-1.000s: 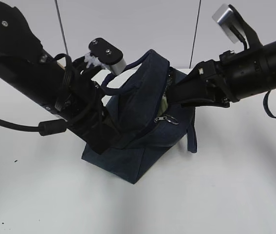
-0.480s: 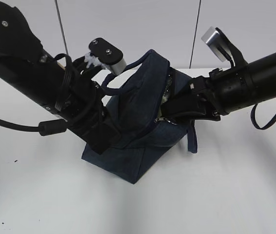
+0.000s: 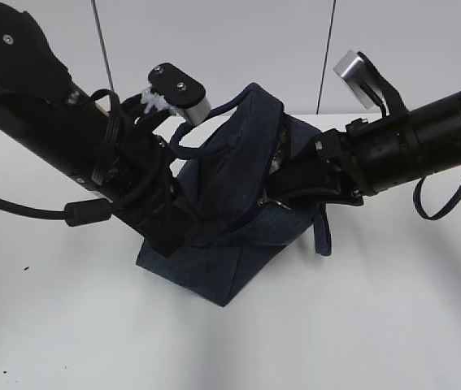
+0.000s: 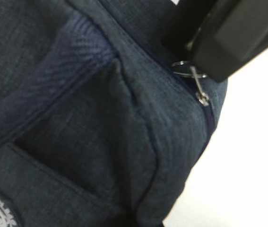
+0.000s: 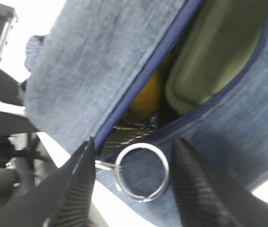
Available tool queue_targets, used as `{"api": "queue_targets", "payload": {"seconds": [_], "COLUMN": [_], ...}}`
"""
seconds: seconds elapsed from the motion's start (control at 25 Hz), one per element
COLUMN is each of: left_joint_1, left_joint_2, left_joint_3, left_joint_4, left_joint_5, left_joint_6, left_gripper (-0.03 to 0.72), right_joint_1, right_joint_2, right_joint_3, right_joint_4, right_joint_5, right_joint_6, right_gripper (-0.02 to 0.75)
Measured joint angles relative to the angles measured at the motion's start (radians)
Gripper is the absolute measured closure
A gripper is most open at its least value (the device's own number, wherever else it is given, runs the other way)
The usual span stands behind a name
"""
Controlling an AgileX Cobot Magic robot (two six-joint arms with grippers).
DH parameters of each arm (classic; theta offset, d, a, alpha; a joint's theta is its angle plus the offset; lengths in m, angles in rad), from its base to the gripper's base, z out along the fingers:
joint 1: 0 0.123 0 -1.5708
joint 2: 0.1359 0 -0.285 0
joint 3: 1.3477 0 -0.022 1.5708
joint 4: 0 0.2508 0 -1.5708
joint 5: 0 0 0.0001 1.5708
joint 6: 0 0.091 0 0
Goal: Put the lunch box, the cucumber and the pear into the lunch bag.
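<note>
Fabric of the lunch bag (image 3: 230, 236), mid-frame on the tabletop (image 3: 376, 325), looks limp, so I judge the stiff ring pull (image 5: 141, 171) between my spread right end effector (image 5: 134, 175) the best hold, while the left end effector (image 3: 165, 231) pinches bag cloth.

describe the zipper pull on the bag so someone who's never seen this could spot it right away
Find the dark navy fabric lunch bag mid-table. At the end of its open top zipper hangs a thin silver metal ring pull, between the right gripper's open black fingers; it is the only shiny loop.
</note>
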Motion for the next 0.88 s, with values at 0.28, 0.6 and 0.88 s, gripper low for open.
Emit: {"api": "queue_targets", "payload": {"seconds": [0.28, 0.6, 0.88], "left_joint_1": [0.000, 0.000, 0.000], "left_joint_2": [0.000, 0.000, 0.000], "left_joint_3": [0.000, 0.000, 0.000], "left_joint_4": [0.000, 0.000, -0.002], "left_joint_5": [0.000, 0.000, 0.000], "left_joint_6": [0.000, 0.000, 0.000], "left_gripper": [0.684, 0.684, 0.683], "right_joint_1": [0.000, 0.000, 0.000], "right_joint_2": [0.002, 0.002, 0.002], "right_joint_3": [0.000, 0.000, 0.000], "right_joint_4": [0.038, 0.022, 0.017], "right_joint_5": [-0.004, -0.076, -0.027], "right_joint_6": [-0.035, -0.039, -0.030], "right_gripper": [0.332, 0.333, 0.332]}}
